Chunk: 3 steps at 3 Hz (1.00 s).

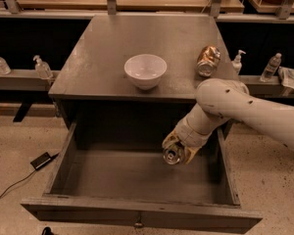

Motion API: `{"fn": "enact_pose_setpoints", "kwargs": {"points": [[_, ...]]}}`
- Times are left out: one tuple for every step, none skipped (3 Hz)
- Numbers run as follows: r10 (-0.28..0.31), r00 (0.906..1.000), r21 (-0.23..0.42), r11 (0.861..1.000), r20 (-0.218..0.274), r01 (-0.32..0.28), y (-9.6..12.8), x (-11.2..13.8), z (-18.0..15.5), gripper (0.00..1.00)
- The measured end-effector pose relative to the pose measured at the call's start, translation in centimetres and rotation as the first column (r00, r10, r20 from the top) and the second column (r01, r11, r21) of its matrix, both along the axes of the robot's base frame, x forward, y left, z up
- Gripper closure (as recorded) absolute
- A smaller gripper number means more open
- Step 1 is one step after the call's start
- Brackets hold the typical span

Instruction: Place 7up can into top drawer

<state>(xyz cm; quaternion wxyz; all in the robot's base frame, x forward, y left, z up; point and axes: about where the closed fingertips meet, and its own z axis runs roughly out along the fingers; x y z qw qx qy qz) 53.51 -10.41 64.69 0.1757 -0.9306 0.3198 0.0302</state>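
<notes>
The 7up can (173, 155) is being released inside the open top drawer (112, 210), toward the drawer's right rear, its round metal end being turned toward the drawer front. It is being let go by the gripper (179, 149), opening around its sides and reaching down from over the drawer's right wall.

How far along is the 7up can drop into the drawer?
Done: the wide grey wooden top drawer is pulled open. In hand: the gripper hangs over the drawer's right half, jaws opening around the small silver-white 7up can. Left: finish releasing the can onto the drawer floor, withdraw.
</notes>
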Motion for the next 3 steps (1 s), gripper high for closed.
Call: {"fn": "enact_pose_setpoints", "kwargs": {"points": [[-0.017, 0.9995, -0.011, 1.0, -0.026, 0.016, -0.21, -0.76, -0.86, 0.04], [-0.013, 0.9997, -0.008, 1.0, -0.022, 0.013, -0.1, -0.65, -0.75, 0.0], [-0.013, 0.9997, -0.008, 1.0, -0.022, 0.013, -0.1, -0.65, -0.75, 0.0]]}}
